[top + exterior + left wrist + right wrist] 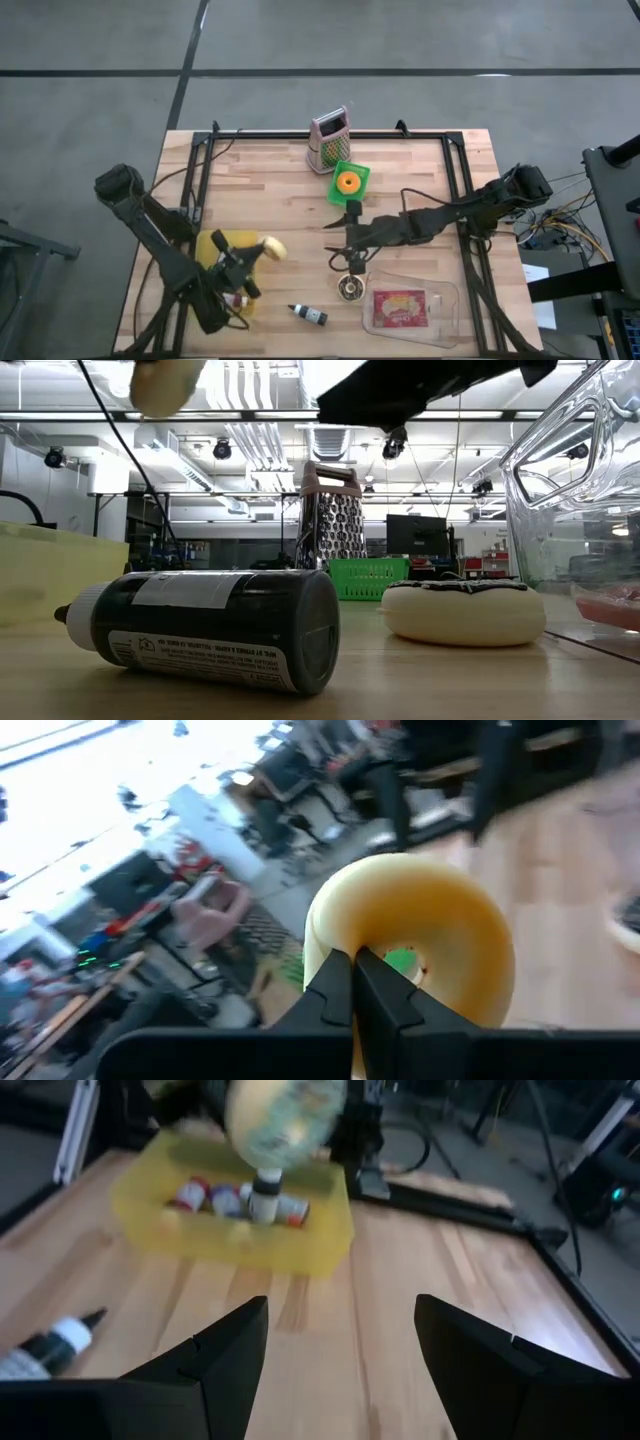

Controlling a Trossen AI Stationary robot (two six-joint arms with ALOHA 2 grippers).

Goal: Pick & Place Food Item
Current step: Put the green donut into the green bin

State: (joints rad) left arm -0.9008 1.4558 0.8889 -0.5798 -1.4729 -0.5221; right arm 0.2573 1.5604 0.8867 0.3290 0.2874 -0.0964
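Grey concrete floor (90,40), crossed by dark seams, surrounds the wooden tabletop (260,190). Beyond it, a workshop hall: white ceiling ducts (245,445), strip lights, a dark monitor (417,538) at centre right.

Butcher-block wood table (280,190); perforated metal grater (329,142); clear glossy plastic tray (445,300); translucent yellow plastic bin (320,1245).

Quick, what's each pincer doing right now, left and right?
Left pincer: shut on the pale donut, lifted by the yellow bin.
Right pincer: open, holding nothing, above the table.
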